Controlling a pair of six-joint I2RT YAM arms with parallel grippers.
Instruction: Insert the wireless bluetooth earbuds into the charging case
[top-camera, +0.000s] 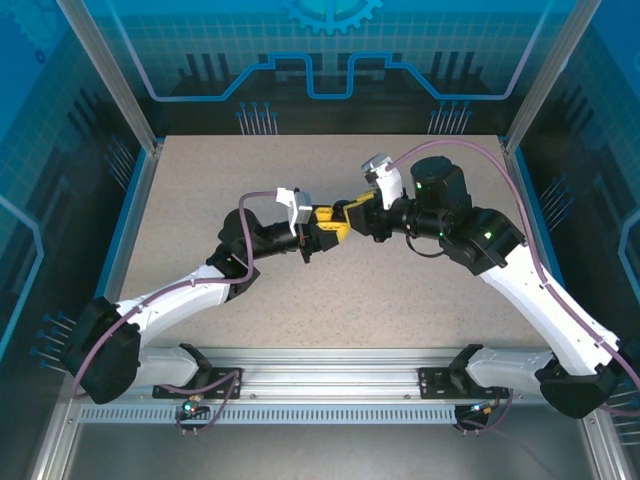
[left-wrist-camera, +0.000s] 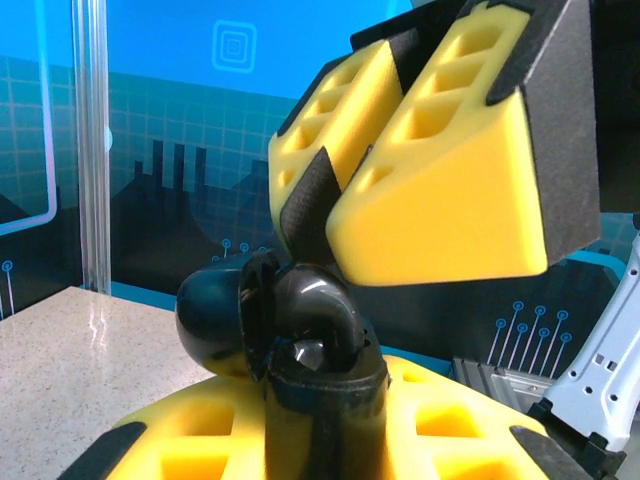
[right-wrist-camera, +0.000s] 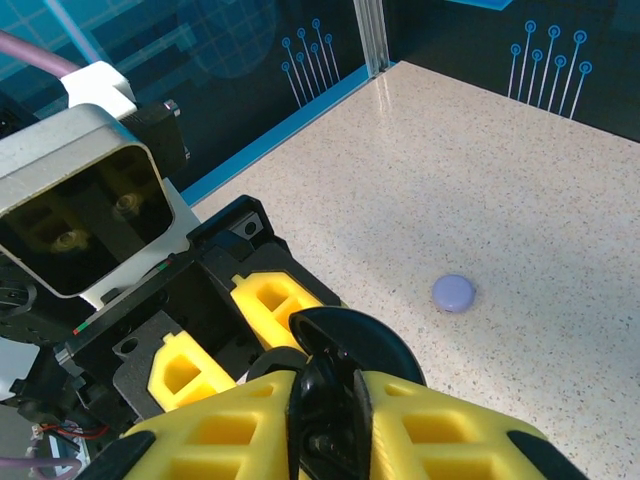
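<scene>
A robotics lab test cell is indicated: a left arm (top-camera: 190, 295) and a right arm (top-camera: 540, 290) are bolted to an aluminium rail (top-camera: 330, 380) edging a speckled tabletop (top-camera: 200, 200). The bench is enclosed by walls (top-camera: 330, 60) printed with blue circuit graphics.

1. A speckled beige stone-look tabletop (top-camera: 200, 200) is seen under the enclosure.
2. Translucent blue wall panels printed with circuit-style graphics (top-camera: 330, 60) are set around it.
3. A silver aluminium rail (top-camera: 330, 365) is laid along its near edge.
4. An upright aluminium post (left-wrist-camera: 90, 150) is fixed at its edge.
</scene>
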